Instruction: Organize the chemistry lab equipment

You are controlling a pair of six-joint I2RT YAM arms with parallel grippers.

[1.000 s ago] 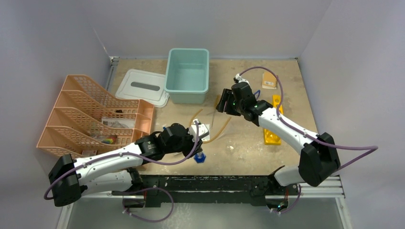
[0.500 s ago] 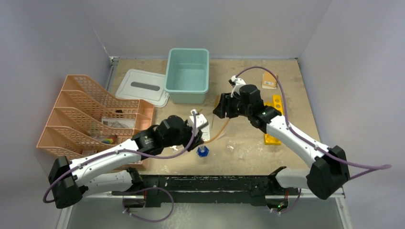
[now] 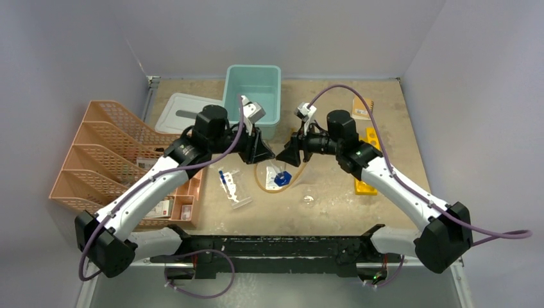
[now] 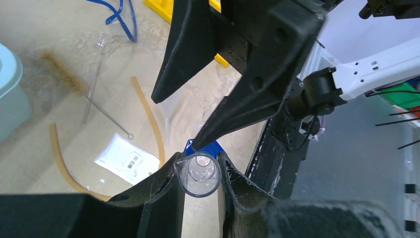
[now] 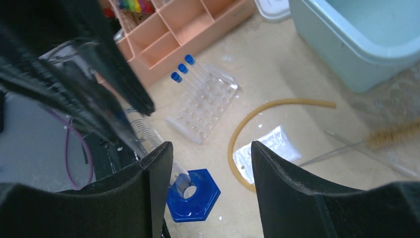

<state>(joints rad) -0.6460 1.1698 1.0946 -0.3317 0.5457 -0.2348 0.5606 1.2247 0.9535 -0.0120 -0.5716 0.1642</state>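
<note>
Sandy tabletop, grey walls on three sides.

Checked against a second ago:
- Left arm no longer low by the near edge; now raised over mid-table, in front of the teal bin.
- Blue-based clear cylinder gone from its spot near the front edge, now carried further in and lifted.
- Clear rack with three blue-capped tubes, earlier hidden under the left arm, now uncovered, just beside the peach organizer.
- Right arm swung leftward, its gripper now nose to nose with the left one.

Left gripper: clenched on the cylinder near its open mouth, fingers narrowly parted, pressed to the glass on both sides. Cylinder tilted, blue base lowest, hanging above the white packet and the loop of amber rubber tubing.

Right gripper: jaws part open, the blue base in view between them, close to the cylinder but not touching it.

Elsewhere, seen past the left wrist: blue-framed safety glasses, bristle brush and thin glass rod flat on the table.
</note>
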